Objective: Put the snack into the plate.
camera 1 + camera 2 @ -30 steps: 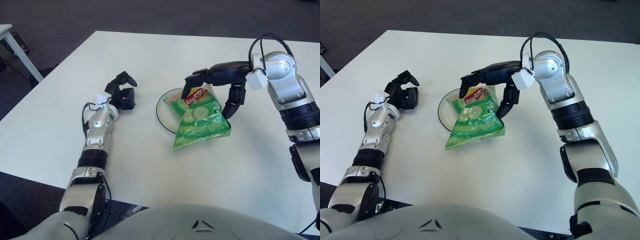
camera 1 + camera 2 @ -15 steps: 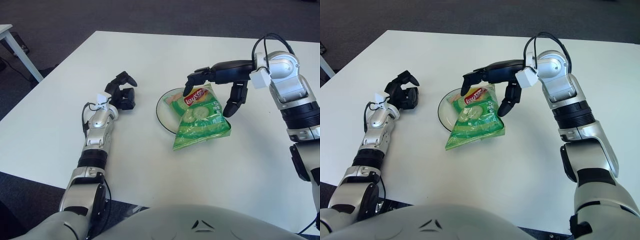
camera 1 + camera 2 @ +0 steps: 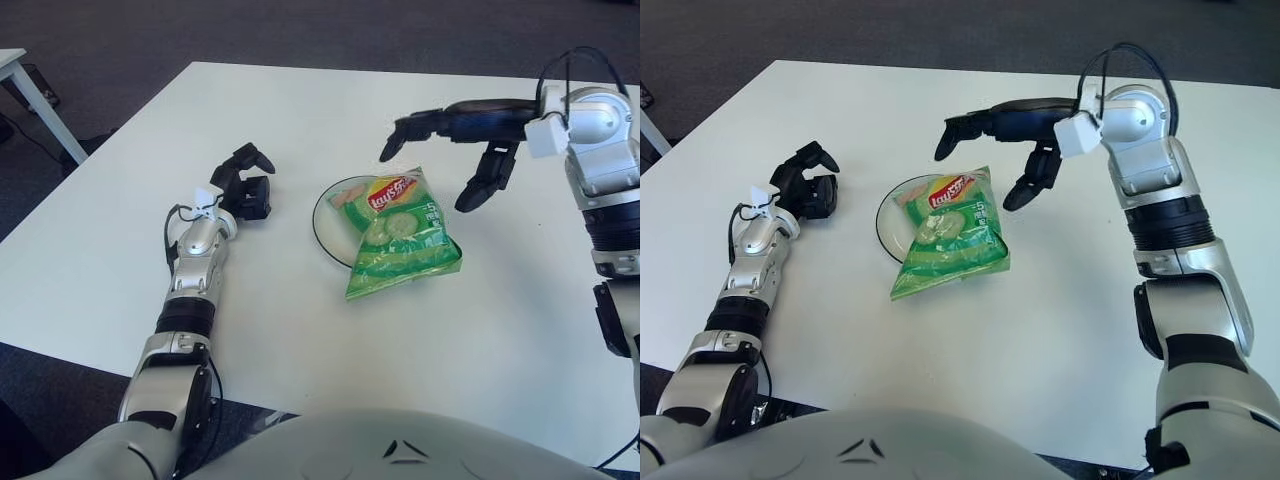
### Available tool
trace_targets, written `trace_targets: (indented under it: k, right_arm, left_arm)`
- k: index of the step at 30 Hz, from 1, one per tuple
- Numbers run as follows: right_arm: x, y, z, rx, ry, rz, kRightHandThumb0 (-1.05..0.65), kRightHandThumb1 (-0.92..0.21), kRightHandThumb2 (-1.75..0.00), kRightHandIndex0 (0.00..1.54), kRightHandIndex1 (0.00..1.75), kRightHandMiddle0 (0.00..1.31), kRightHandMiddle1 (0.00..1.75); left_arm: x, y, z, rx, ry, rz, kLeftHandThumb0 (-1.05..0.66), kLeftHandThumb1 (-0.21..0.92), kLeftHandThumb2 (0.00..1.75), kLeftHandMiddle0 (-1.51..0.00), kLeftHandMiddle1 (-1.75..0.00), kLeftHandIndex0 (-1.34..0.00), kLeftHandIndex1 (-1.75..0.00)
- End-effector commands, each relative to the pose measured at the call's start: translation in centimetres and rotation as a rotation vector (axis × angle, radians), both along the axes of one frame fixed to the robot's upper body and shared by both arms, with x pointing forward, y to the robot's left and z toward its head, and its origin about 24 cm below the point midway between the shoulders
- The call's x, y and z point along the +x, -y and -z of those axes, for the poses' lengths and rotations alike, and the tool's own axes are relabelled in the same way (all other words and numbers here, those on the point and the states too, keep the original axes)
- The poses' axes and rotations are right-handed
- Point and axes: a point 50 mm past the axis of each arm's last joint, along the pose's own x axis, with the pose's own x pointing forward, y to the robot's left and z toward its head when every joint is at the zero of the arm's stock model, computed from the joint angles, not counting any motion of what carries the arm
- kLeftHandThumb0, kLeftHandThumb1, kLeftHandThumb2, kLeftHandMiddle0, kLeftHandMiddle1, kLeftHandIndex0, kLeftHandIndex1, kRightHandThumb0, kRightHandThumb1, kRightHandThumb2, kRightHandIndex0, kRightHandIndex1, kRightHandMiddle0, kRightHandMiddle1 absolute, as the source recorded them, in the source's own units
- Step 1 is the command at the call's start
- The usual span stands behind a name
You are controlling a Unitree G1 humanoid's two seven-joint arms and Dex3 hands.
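A green Lay's snack bag (image 3: 402,234) lies flat across a clear glass plate (image 3: 326,222) in the middle of the white table; its lower half hangs over the plate's near right rim onto the table. My right hand (image 3: 452,132) hovers above and behind the bag, fingers spread, holding nothing and clear of the bag. My left hand (image 3: 245,185) rests on the table to the left of the plate, fingers curled, holding nothing.
The white table (image 3: 300,110) stretches around the plate. A corner of another white table (image 3: 22,72) shows at the far left over dark carpet. My own body edge (image 3: 400,445) fills the bottom.
My right hand has let go of the snack bag and lifted up and to the right, away from it. The bag has settled on the plate. The left hand has not moved.
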Motion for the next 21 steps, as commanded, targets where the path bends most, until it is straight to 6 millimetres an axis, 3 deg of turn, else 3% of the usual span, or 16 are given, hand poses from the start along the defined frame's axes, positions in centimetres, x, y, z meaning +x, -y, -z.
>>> trace_targets:
  k: [1,15,21]
  right_arm:
    - [0.3,0.6,-1.1,0.042,0.002,0.008,-0.63,-0.44,-0.84,0.10,0.54,0.00,0.91]
    - [1.2,3.0,-2.1,0.013,-0.036,0.067,-0.71,-0.46,-0.78,0.13,0.69,0.00,0.84]
    - [1.3,3.7,-1.6,0.014,-0.016,0.120,-0.61,-0.43,-0.84,0.14,0.71,0.00,0.85]
  left_arm:
    - [-3.7,0.7,6.4,-0.067,-0.221,-0.015,-0.45,0.41,1.20,-1.21,-1.75,-0.54,-1.75]
    - [-3.7,0.6,6.5,-0.081,-0.226,-0.035,-0.45,0.40,1.21,-1.21,-1.75,-0.54,-1.75]
    - [-3.7,0.6,6.5,-0.083,-0.228,-0.035,-0.45,0.40,1.21,-1.21,-1.75,-0.54,-1.75]
